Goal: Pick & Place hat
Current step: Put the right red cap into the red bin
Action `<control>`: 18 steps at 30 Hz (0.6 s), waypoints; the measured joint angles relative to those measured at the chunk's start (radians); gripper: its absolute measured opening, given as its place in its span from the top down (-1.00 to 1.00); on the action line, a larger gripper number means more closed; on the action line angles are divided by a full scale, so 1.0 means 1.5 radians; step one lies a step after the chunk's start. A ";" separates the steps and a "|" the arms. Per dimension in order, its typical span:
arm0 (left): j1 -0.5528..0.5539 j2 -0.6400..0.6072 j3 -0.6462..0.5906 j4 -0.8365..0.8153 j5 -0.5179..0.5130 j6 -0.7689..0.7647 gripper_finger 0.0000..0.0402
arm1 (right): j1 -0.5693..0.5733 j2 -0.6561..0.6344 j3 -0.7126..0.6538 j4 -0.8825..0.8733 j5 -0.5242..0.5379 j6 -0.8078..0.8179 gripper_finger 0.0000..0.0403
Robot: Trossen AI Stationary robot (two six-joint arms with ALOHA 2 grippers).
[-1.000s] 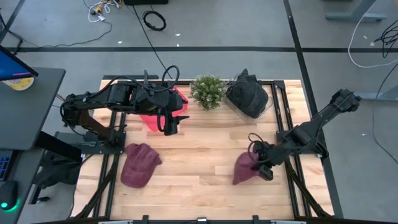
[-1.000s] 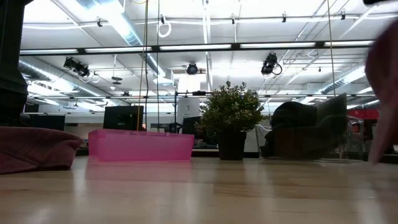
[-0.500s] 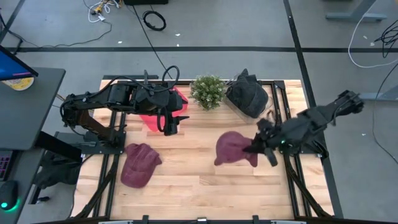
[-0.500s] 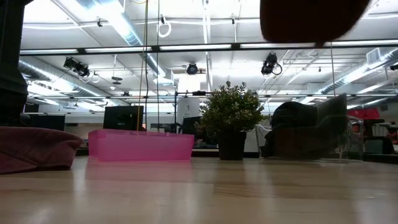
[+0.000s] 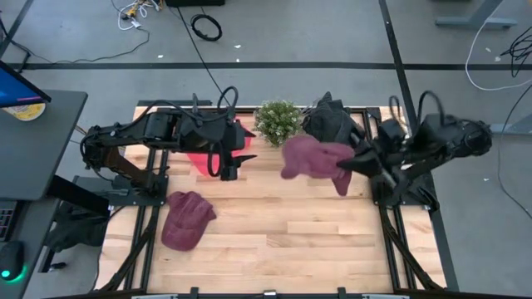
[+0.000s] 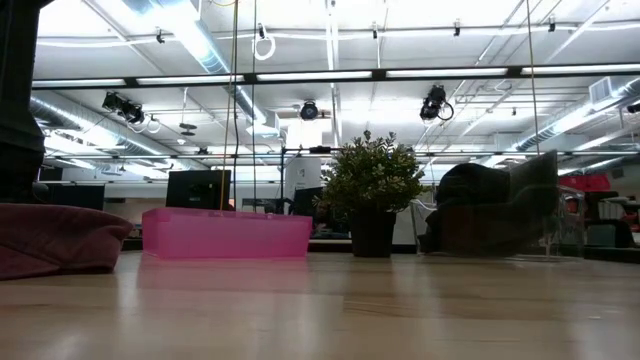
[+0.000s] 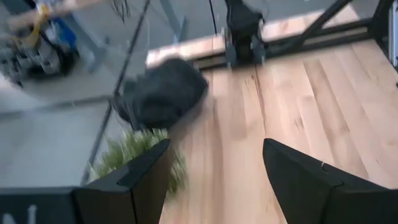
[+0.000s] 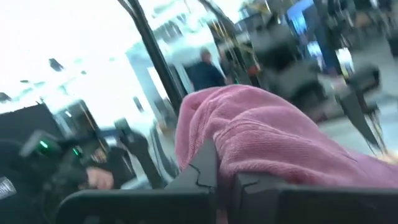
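The right gripper is clamping the maroon hat and swinging it up off the table, now carrying it high beside the plant, seemingly toward the pink bin. The left gripper is waiting there, fingers apart.

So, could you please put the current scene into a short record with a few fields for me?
right pincer: shut on the pink hat, held in the air above the table, near the plant
left pincer: open, empty, by the pink bin
second hat: lying on the table's left front area
dark hat: at the back, right of the plant
pink bin contents: cannot tell
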 joint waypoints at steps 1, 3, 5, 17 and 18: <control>0.000 0.000 0.000 0.019 -0.001 0.017 -0.27 | -0.010 0.000 0.000 0.021 -0.016 -0.006 1.00; 0.000 0.000 0.000 0.058 -0.001 0.052 -0.27 | -0.030 0.001 0.000 0.066 -0.049 -0.015 1.00; 0.000 0.000 0.000 0.094 -0.001 0.083 -0.27 | -0.047 0.002 0.000 0.111 -0.085 -0.024 1.00; 0.033 0.000 0.000 0.348 0.060 0.171 -0.27 | -0.116 0.049 0.000 0.355 -0.287 0.005 1.00; 0.038 0.000 0.000 0.363 0.088 0.170 -0.27 | -0.120 0.055 0.000 0.363 -0.291 0.005 1.00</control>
